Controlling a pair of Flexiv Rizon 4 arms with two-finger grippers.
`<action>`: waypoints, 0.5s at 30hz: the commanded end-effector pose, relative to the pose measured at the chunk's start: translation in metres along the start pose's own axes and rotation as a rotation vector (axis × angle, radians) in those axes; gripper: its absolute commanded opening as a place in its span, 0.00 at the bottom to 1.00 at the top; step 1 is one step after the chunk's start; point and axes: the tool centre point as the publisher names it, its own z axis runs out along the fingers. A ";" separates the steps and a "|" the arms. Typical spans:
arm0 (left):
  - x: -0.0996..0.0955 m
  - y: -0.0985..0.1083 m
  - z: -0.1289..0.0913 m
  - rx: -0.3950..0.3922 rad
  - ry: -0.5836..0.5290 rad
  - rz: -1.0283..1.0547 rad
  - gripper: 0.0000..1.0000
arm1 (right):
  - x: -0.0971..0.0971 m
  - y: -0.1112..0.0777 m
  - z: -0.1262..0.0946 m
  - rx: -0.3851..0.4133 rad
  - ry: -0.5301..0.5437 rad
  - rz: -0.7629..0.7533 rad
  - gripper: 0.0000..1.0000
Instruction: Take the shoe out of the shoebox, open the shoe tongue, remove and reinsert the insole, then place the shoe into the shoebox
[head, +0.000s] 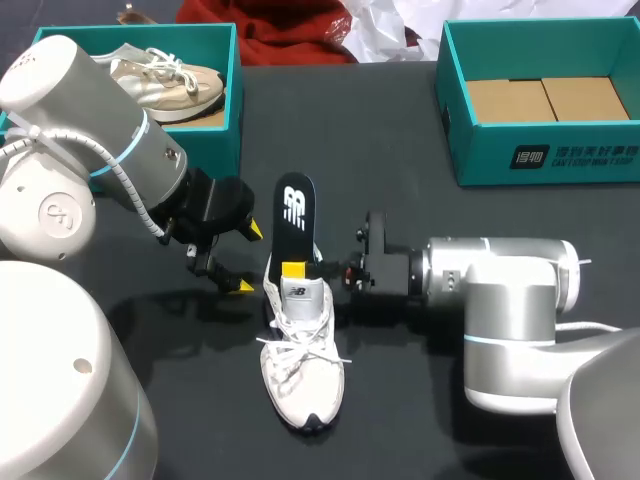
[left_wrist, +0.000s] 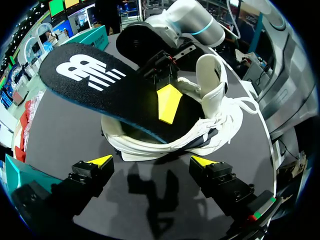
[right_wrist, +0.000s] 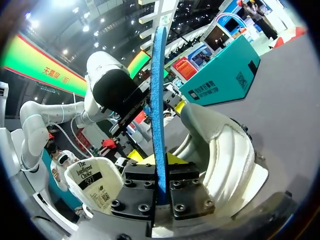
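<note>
Both fingers of the right gripper (head: 296, 268) clench the black insole (head: 294, 208), half out of the white shoe (head: 302, 372) mid-table; the left gripper (head: 250, 258) hangs released just beside the heel.

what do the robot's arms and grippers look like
Both arms, left arm and right arm, are thick, rounded silver-white tubes with thin light-blue rings at the joints. A white ribbed cable runs along the left one. The left gripper and right gripper are black, blocky bodies with two fingers ending in bright yellow tips.

White logo (head: 294, 207) on the insole (head: 302, 240); black print (head: 575, 155) on the shoebox (head: 480, 150)
</note>
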 end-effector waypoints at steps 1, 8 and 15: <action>0.000 0.000 0.002 -0.001 -0.001 0.000 1.00 | 0.001 -0.004 0.000 0.002 0.007 -0.005 0.00; 0.000 0.000 0.002 -0.001 -0.001 0.000 1.00 | 0.006 0.007 0.001 0.008 0.013 -0.041 0.28; 0.000 0.000 0.002 -0.001 -0.001 0.000 1.00 | 0.009 0.017 0.001 0.007 0.019 -0.077 0.27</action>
